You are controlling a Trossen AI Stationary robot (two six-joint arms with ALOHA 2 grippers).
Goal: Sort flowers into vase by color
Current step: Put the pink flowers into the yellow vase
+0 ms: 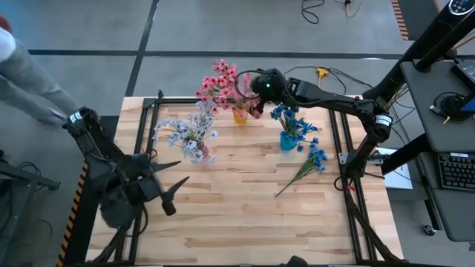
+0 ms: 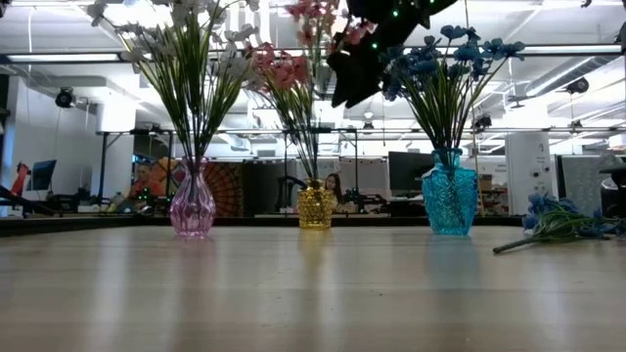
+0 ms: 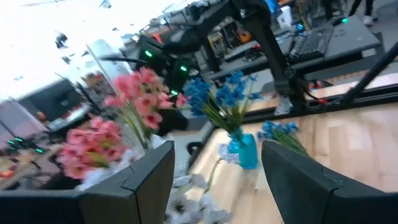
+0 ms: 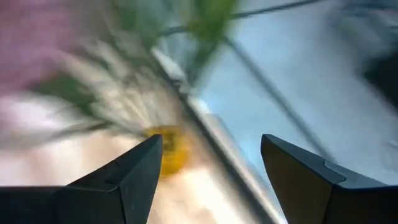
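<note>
Your right gripper [image 1: 256, 87] hangs open and empty above the yellow vase [image 2: 315, 206] of pink flowers [image 1: 219, 81] (left gripper [image 3: 217, 180] also open, holding nothing).

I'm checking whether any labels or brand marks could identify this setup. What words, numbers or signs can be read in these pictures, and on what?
None can be read.
The pink vase, yellow vase and blue vase carry no print.
The paper by the table's right edge: any print is too small to read.
The screens in the room behind, in the low view: too blurred to read.
</note>
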